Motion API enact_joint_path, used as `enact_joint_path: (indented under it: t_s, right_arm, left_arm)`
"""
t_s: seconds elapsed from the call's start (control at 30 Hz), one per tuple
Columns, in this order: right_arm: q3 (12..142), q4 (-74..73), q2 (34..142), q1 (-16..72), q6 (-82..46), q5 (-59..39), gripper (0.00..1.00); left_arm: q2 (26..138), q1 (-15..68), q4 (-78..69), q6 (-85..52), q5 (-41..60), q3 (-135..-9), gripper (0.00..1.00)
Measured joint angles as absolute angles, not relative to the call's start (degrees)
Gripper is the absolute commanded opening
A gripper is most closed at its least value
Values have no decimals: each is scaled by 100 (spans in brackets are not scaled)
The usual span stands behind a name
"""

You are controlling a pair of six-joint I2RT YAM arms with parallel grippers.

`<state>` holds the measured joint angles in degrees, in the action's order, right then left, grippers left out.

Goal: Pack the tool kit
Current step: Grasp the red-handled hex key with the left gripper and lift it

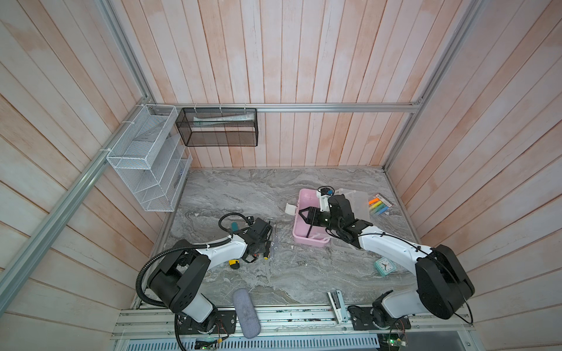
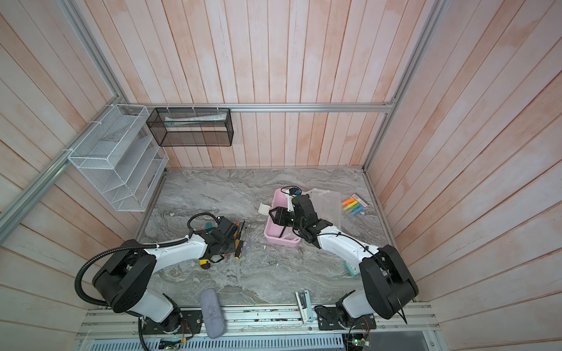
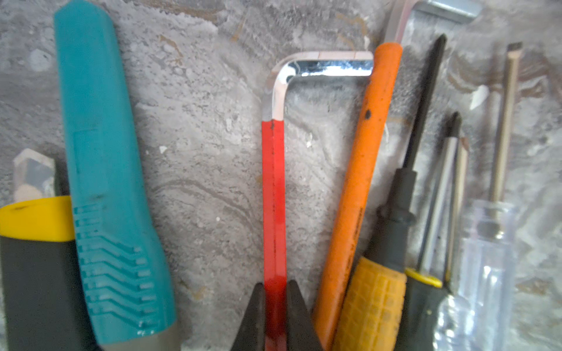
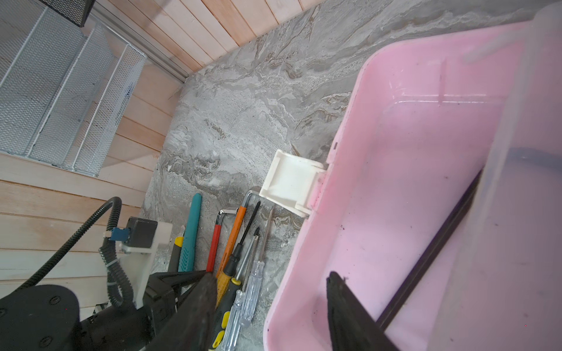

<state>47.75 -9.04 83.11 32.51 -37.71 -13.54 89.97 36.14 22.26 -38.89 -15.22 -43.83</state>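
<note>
The grey marble-patterned tabletop (image 1: 243,194) carries everything. The white-and-black left arm (image 1: 219,250) reaches from its near-left base with the elbow raised. Its forearm stretches toward the middle and its wrist is bent down over a row of tools. The white-and-black right arm (image 1: 386,246) rises from the near-right base, its forearm running leftward over the rectangular pink plastic box (image 1: 305,199).

This box stands open right of centre, and its frosted translucent lid (image 1: 359,200) is folded back on its right side. A thin black rod (image 4: 441,243) lies slantwise inside it.

The right gripper (image 4: 271,275) hangs at the box's left wall with its jaws released, one finger outside the wall and one inside.

The tools lie side by side on the table, left of the box. They are a teal plastic-handled tool (image 3: 100,152), a black-and-yellow tool (image 3: 36,243), an orange-sleeved hex key (image 3: 362,170), a yellow-handled screwdriver (image 3: 374,297) and a clear-handled screwdriver (image 3: 486,258).

The left gripper (image 3: 275,285) is clenched on the long leg of the red-sleeved steel hex key (image 3: 273,182), in the middle of the row.
</note>
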Motion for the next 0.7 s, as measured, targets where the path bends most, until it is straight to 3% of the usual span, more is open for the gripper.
enact_joint_path:
  t_s: [0.7]
  right_arm:
    - [4862,-1039,8650,3247,-4018,-1772,53]
  left_arm:
    - [8377,3645,3020,-3334,-1503,-5535,0]
